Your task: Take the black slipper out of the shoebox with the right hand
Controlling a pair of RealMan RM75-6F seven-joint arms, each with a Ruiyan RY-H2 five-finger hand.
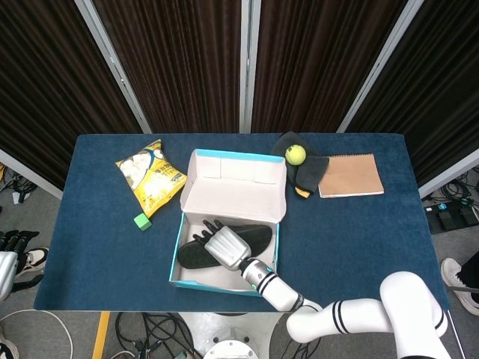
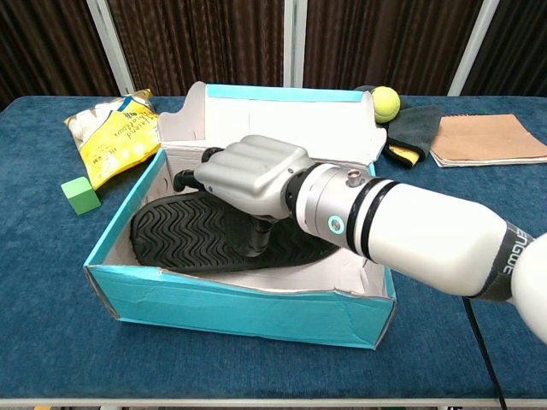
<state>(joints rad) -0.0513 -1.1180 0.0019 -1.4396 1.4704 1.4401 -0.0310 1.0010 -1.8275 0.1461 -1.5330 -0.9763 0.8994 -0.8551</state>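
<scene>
Currently reaching step: right hand (image 2: 248, 175) hovers, fingers spread, over black slipper (image 2: 192, 239) lying sole-up inside shoebox (image 2: 239, 307). Next: lower, clamp on slipper, lift out.

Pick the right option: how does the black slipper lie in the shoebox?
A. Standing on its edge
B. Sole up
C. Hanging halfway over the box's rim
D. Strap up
B: the slipper shows its zigzag tread facing up as it lies on the floor of the shoebox, under the right hand.
</scene>
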